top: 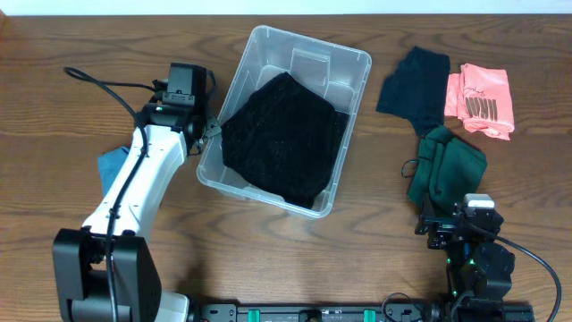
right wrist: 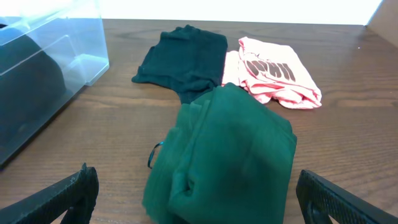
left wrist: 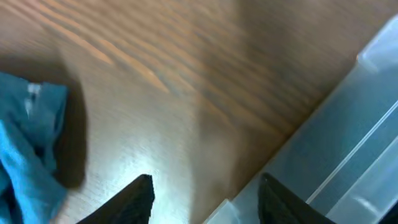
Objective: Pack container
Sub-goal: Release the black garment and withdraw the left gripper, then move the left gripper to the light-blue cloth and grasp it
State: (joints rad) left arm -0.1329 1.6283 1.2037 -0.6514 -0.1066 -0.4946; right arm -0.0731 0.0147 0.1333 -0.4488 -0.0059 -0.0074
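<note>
The green garment [top: 445, 165] lies just ahead of the right gripper [right wrist: 196, 186], its long axis running away from the jaws; those jaws gape wide, holding nothing; the container [top: 313, 41] sits mid-table to that arm's left, a black knit [top: 281, 134] inside; the left gripper [top: 212, 130], partly open and empty, hangs at the bin's left wall; of the 2 arms, I'd judge the right nearer.

A black knitted garment [top: 281, 134] fills the clear plastic rectangular container [top: 353, 55]; a dark navy top [top: 413, 85], pink printed shirt [top: 480, 100] and green garment [top: 444, 165] crowd its right side, while the wooden table [top: 268, 259] in front lies open
</note>
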